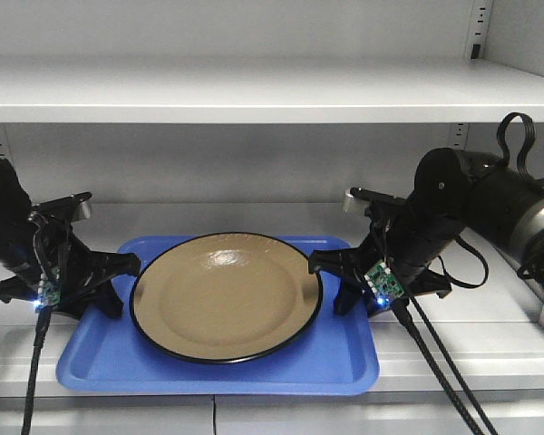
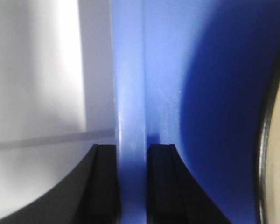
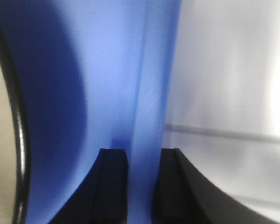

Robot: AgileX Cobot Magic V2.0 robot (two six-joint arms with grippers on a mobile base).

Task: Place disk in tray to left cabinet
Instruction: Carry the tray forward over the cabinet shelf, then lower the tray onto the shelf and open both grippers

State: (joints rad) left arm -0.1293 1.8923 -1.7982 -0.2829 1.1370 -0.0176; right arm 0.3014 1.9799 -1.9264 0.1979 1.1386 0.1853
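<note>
The tan disk [image 1: 225, 294] with a thin black rim lies flat in the blue tray [image 1: 100, 362]. The tray is held up by both my grippers at the light-grey cabinet. My left gripper [image 1: 125, 272] is shut on the tray's left rim, which runs between its fingers in the left wrist view [image 2: 132, 156]. My right gripper [image 1: 337, 276] is shut on the tray's right rim, as the right wrist view [image 3: 143, 161] shows. The disk's black edge shows at the right of the left wrist view [image 2: 266, 154] and at the left of the right wrist view [image 3: 18, 140].
An upper shelf [image 1: 254, 91] spans the cabinet above the tray. A slotted rail [image 1: 476, 36] stands at the back right. Black cables [image 1: 435, 362] hang from the right arm over the shelf's front edge. The tray's front edge sits near the shelf's front edge.
</note>
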